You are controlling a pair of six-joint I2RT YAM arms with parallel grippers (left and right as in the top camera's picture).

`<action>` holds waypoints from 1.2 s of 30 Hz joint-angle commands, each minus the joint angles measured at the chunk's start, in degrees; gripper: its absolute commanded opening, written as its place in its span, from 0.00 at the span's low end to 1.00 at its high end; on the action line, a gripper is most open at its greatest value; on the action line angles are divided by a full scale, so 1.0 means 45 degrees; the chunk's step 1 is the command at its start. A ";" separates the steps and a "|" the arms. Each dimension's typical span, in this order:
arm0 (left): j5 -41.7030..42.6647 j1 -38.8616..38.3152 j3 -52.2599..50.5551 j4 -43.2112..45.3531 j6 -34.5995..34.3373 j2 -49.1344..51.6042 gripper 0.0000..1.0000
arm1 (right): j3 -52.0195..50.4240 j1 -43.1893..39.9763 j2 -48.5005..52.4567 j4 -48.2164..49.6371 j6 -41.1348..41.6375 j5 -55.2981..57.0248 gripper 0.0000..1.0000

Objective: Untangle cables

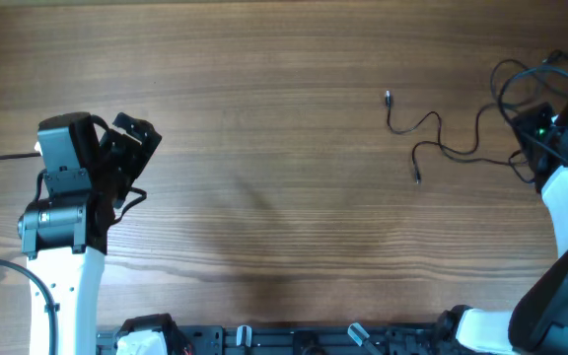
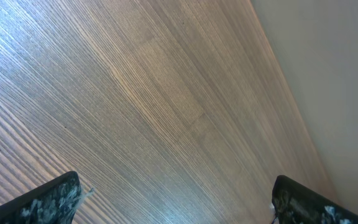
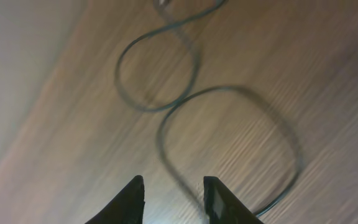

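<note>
The cables (image 1: 430, 118) are thin black wires lying in loose curves on the wooden table at the right, with tiny plug ends toward the middle. In the right wrist view they form two loops (image 3: 235, 88) on the wood. My right gripper (image 3: 174, 182) hangs over them at the table's right edge, its jaws partly apart. One strand runs down into the gap between the jaws, and I cannot tell whether it touches either finger. My left gripper (image 1: 136, 138) is far off at the left, wide open (image 2: 176, 180) over bare wood with nothing between its fingers.
The right arm (image 1: 565, 138), with green lights and its own thicker black cables, sits at the right edge. The table's far edge shows in both wrist views. A black rail with fittings (image 1: 294, 340) runs along the front edge.
</note>
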 commanded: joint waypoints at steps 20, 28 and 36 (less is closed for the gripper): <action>0.0058 0.0015 -0.0005 0.0024 0.0204 -0.0117 1.00 | 0.0097 0.0044 0.3614 -0.3259 -0.1710 0.2769 0.04; 0.0058 0.0015 -0.0005 0.0019 0.0204 -0.0117 1.00 | 0.0369 0.0044 -0.0515 -0.3546 -0.0622 0.3371 0.49; 0.0058 0.0015 -0.0005 0.0024 0.0204 -0.0117 1.00 | 0.0389 0.0044 -0.7028 -0.4454 -0.3002 -0.0262 1.00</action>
